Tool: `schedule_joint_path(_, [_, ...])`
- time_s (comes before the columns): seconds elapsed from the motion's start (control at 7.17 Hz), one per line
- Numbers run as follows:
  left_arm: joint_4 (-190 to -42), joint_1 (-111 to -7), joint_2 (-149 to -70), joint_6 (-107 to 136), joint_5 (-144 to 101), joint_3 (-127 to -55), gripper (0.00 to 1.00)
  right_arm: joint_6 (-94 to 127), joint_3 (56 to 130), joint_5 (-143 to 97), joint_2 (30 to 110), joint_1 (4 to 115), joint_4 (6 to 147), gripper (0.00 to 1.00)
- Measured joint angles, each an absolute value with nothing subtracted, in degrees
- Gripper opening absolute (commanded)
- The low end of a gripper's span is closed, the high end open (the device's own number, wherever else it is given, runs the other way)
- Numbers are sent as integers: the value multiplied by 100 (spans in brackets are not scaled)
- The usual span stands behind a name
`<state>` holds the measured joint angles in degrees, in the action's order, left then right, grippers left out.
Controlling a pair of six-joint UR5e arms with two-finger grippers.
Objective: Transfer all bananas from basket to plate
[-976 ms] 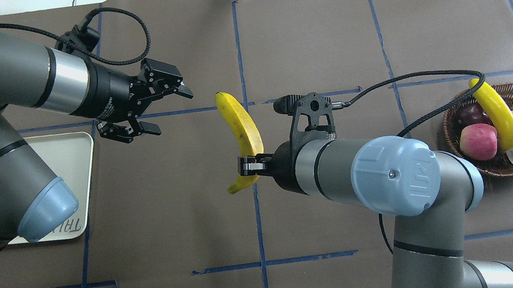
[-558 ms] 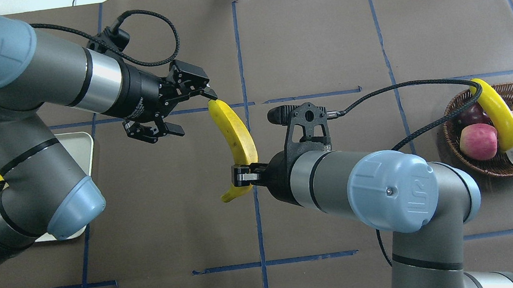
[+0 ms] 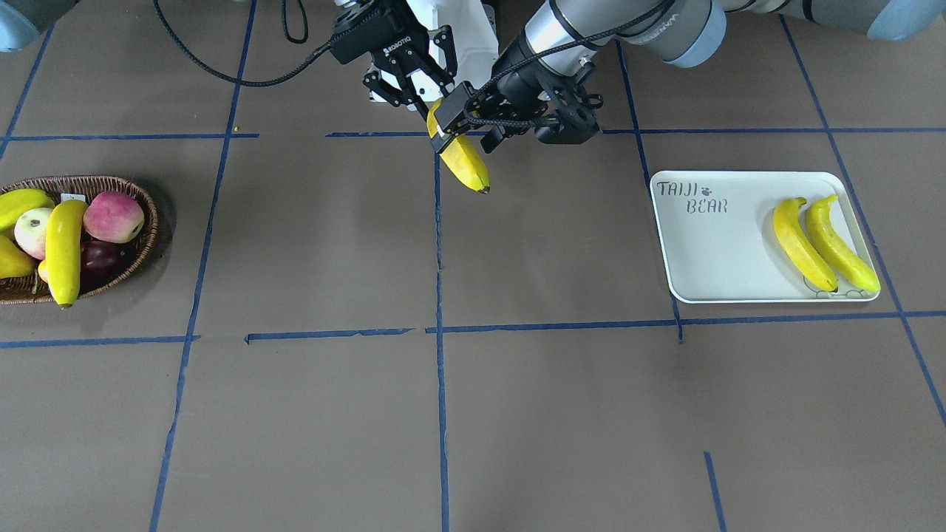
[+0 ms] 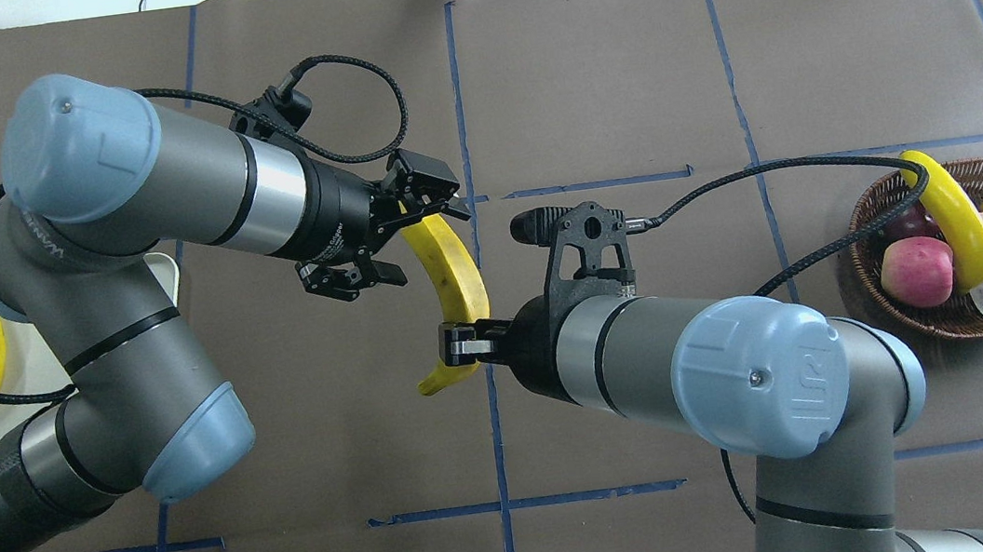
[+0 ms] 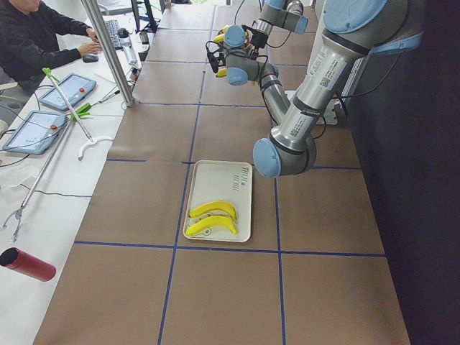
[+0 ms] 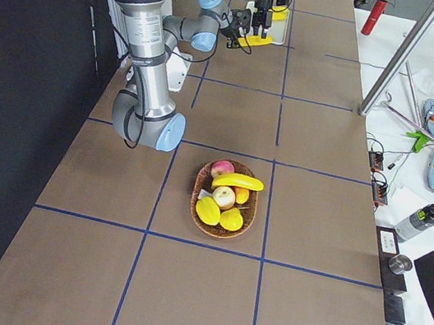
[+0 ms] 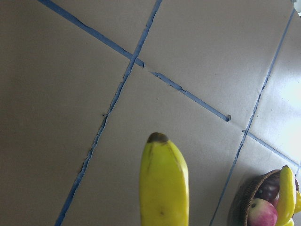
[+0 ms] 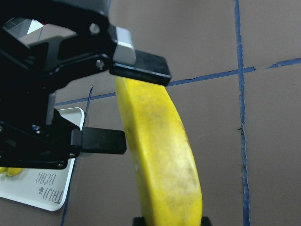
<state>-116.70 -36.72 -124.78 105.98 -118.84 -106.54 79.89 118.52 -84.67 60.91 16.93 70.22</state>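
Yellow, smooth, likely light but slippery, the banana (image 4: 456, 266) is clamped at one end by the right gripper (image 4: 460, 347); left gripper (image 4: 420, 245), jaws apart, straddles its thick far end

right gripper (image 4: 460, 345) holding banana (image 4: 459, 271), left gripper (image 4: 425, 247) spread
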Motion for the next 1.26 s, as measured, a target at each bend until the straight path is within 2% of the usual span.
schedule_joint_path(0.14, [-11676, -3669, -12482, 10604, -11878, -10647, 0, 7989, 11858, -8467, 6091, 1690, 7021, 1])
schedule_joint_path(0.28, [-11679, -3666, -12482, 10596, -11875, -10642, 0, 7989, 11865, -8470, 6091, 1688, 7014, 4])
schedule_joint_path(0.42, [-11680, -3665, -12482, 10587, -11875, -10641, 0, 7990, 11885, -8470, 6093, 1686, 7012, 90])
schedule_joint_path(0.56, [-11683, -3666, -12484, 10584, -11875, -10647, 0, 7989, 11922, -8482, 6097, 1683, 7012, 100])
schedule_joint_path(1.26, [-11536, -3967, -12432, 10479, -11907, -10617, 0, 7987, 12183, -8533, 6169, 1705, 7024, 100])
